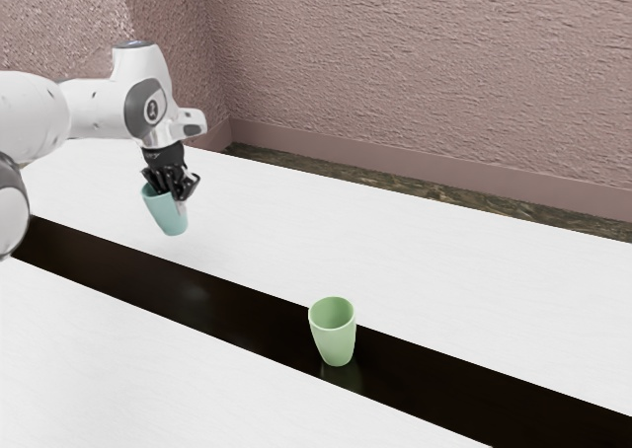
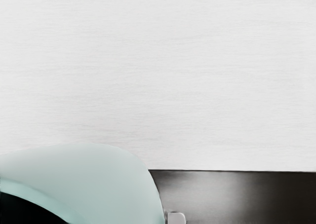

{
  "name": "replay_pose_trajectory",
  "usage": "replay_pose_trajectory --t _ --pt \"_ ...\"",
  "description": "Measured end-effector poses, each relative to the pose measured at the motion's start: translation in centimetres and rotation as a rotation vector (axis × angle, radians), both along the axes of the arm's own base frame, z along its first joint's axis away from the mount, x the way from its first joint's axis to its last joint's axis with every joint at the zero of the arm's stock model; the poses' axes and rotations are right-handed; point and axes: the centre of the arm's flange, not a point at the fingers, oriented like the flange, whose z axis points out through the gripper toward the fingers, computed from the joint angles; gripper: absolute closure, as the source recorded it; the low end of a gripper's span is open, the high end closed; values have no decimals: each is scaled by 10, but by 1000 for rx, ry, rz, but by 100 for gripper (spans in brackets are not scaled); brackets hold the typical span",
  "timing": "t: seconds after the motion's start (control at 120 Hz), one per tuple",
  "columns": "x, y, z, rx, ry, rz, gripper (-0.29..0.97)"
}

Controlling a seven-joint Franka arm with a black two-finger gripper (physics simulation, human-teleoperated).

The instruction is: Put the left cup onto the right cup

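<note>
The black two-finger gripper point(image 1: 173, 186) was clamped on the rim of a smooth, pale teal tapered cup point(image 1: 166, 215), holding it tilted in the air above the faintly grained white table point(image 1: 425, 251). Well apart from it, a smooth light green tapered cup point(image 1: 333, 332) stood upright on the table's glossy black strip point(image 1: 444, 381).

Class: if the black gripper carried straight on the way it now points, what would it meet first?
Probably the glossy black table strip, reached first by the pale teal cup the gripper holds; depth unclear.
</note>
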Motion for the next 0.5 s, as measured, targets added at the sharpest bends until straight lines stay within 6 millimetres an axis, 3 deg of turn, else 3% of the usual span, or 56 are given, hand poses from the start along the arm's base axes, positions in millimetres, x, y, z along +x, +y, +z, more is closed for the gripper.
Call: replay_pose_trajectory --t 0.25,0.5 --pt "-18 -108 27 7 28 -144 78" --pt "-40 -180 49 13 21 -196 78"
